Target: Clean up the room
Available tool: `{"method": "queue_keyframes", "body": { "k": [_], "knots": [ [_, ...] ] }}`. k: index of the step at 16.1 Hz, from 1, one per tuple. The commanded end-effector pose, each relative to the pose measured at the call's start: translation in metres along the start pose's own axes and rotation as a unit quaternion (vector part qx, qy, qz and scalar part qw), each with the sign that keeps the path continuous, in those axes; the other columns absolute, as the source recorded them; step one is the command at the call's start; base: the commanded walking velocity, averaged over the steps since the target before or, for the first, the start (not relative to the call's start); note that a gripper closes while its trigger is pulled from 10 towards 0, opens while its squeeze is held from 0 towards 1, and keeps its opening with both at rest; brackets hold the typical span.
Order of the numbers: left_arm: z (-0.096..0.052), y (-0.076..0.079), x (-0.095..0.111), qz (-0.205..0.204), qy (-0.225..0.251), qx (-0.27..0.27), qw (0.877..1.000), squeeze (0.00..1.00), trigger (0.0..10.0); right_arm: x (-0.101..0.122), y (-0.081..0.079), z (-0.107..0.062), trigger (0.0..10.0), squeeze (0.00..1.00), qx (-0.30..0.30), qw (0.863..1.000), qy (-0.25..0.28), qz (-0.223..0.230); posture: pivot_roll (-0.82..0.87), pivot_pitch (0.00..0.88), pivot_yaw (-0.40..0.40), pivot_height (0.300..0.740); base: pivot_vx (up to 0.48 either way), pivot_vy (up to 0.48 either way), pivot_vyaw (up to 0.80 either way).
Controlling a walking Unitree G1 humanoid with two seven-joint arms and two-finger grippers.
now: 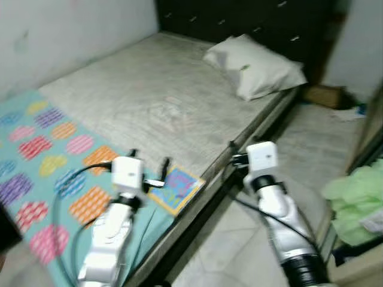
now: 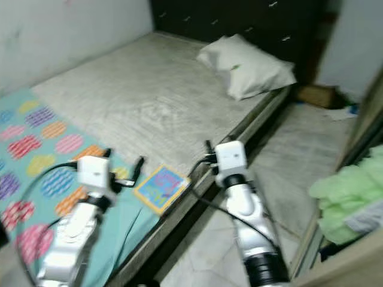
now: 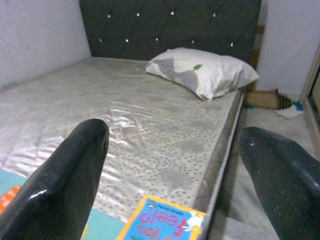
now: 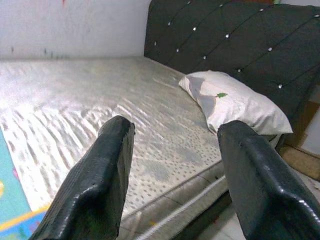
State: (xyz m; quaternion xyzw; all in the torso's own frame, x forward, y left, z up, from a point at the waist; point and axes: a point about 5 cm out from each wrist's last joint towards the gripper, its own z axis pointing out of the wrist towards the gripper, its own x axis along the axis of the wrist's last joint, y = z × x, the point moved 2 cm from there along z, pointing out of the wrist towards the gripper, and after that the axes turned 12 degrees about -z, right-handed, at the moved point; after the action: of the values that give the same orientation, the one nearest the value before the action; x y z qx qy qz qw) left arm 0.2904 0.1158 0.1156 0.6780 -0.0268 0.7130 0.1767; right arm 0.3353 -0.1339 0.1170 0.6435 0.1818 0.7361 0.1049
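A bare grey mattress point(image 1: 149, 95) fills the bed, with a white pillow point(image 1: 254, 69) near the black headboard point(image 3: 170, 25). A colourful book point(image 1: 175, 188) lies at the mattress's near edge, on the corner of a teal blanket point(image 1: 48, 161) with coloured ovals. My left gripper point(image 1: 149, 160) hovers open to the left of the book point(image 3: 165, 222), nothing between its fingers point(image 3: 65, 185). My right gripper point(image 1: 234, 154) is open at the bed's side edge, to the right of the book, pointing toward the pillow point(image 4: 235, 102).
A tiled floor strip point(image 1: 311, 143) runs along the bed's right side. A heap of green cloth point(image 1: 356, 200) sits at the right. A cardboard box point(image 1: 323, 95) stands on the floor past the pillow. A white wall point(image 1: 60, 36) borders the bed's left.
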Motion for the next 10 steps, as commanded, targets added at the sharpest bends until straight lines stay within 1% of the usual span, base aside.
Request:
{"method": "queue_keyframes", "body": {
  "k": [1,10],
  "knots": [
    [-0.0024,-0.0099,0.0011,0.012,-0.003,0.012,1.000,0.00,10.0,0.0060,-0.0060,0.0027,10.0,0.00,0.006,1.000,0.010,0.005,-0.04,0.085,0.019,0.740,0.000,0.000,0.80],
    [-0.0017,-0.0096,-0.0007,0.012,-0.011,0.007,1.000,0.00,10.0,0.0062,-0.0066,0.0030,10.0,0.00,0.007,1.000,0.010,0.001,-0.04,0.088,0.020,0.740,0.000,0.000,0.80]
  ]
}}
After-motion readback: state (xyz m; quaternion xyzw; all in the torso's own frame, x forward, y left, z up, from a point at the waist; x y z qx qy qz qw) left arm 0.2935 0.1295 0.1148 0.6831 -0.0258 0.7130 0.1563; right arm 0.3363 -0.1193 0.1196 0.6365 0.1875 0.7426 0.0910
